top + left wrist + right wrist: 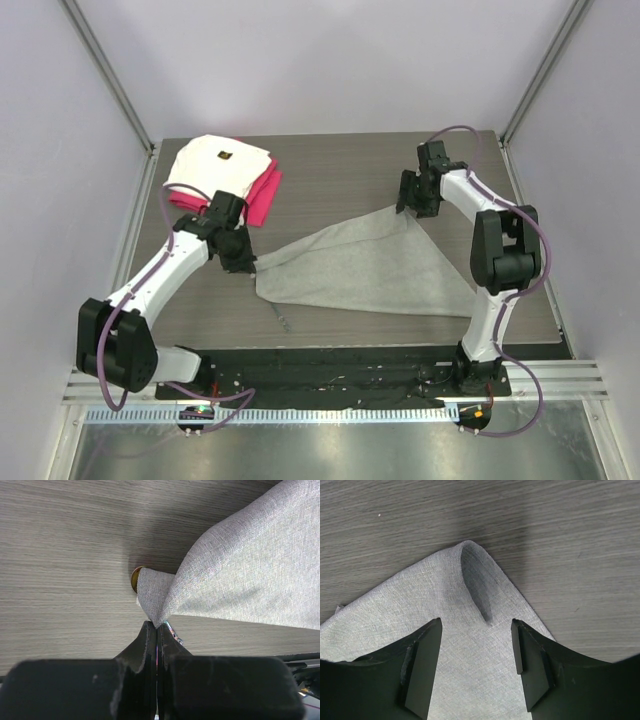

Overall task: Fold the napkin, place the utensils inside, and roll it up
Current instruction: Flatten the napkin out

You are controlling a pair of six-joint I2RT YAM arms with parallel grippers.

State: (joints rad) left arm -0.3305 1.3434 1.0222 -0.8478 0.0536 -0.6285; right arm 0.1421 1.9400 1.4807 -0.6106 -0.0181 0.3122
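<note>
My left hand (pixel 157 628) is clamped shut on the left corner of the napkin (pixel 360 270), with the cloth bunched right at its tips. The yellow end of the utensil (pixel 135 579) peeks out from under that corner, so I'd lift before dragging or it'll get swept along. The napkin lies as a triangle mid-desk (pixel 340 165). My right hand (pixel 476 626) hangs wide open over the far-right corner, holding nothing. I'd flatten that puckered tip before folding again.
</note>
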